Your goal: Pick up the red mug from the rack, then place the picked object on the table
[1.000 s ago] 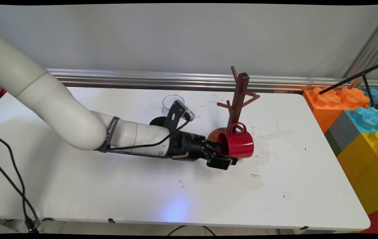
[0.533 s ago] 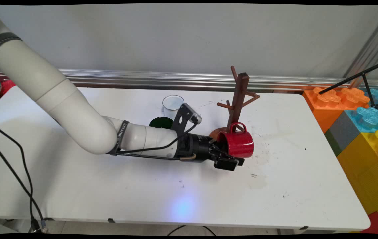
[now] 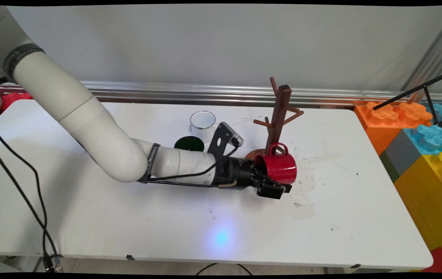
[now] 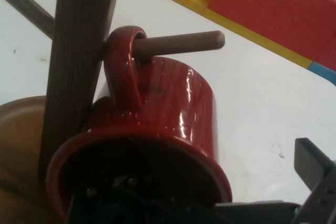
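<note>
White table [image 3: 89, 217] under a grey wall, the arm lying low across it to a red mug [image 3: 279, 167] hung on a wooden mug tree [image 3: 278, 116]

At the mug's mouth the black gripper [image 3: 273, 188] straddles the rim, jaws open around the wall: one finger [image 4: 315, 169] shows outside it in the hand view, the other sits inside the dark opening. The hand view shows the mug's handle [image 4: 125, 61] looped over a lower peg [image 4: 181, 43] against the trunk. Behind the arm stand a white cup [image 3: 202, 123] and a green cup [image 3: 189, 143]; their contents cannot be seen. Coloured toy blocks [image 3: 418, 135] sit just beside the table's right end
</note>
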Controlling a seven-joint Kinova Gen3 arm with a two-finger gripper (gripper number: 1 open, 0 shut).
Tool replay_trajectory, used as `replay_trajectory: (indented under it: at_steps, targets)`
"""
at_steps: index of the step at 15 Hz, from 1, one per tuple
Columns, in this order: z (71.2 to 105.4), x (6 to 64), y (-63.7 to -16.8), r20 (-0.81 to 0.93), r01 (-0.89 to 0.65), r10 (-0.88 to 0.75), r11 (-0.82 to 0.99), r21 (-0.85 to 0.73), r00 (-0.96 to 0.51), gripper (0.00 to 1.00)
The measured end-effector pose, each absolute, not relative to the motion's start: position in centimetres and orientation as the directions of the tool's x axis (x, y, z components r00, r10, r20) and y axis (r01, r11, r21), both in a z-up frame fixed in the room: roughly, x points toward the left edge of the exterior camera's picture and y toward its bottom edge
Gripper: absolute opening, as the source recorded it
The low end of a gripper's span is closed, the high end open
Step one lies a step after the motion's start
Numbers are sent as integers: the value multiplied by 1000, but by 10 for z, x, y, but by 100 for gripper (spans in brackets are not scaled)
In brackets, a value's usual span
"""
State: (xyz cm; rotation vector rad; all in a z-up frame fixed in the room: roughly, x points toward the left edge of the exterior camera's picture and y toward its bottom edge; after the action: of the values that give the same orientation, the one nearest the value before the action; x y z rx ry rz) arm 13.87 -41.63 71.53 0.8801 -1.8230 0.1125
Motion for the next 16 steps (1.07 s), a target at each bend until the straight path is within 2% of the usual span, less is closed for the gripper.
replay_trajectory:
  at_steps: [1,2,16]
  targets:
    - [714,137,-417,843,-612,-511,725,317,-168,100]
    - [714,136,-418,844,-611,-510,725,317,-167,0]
    - [712,133,-415,849,-590,-503,739,325,-162,0]
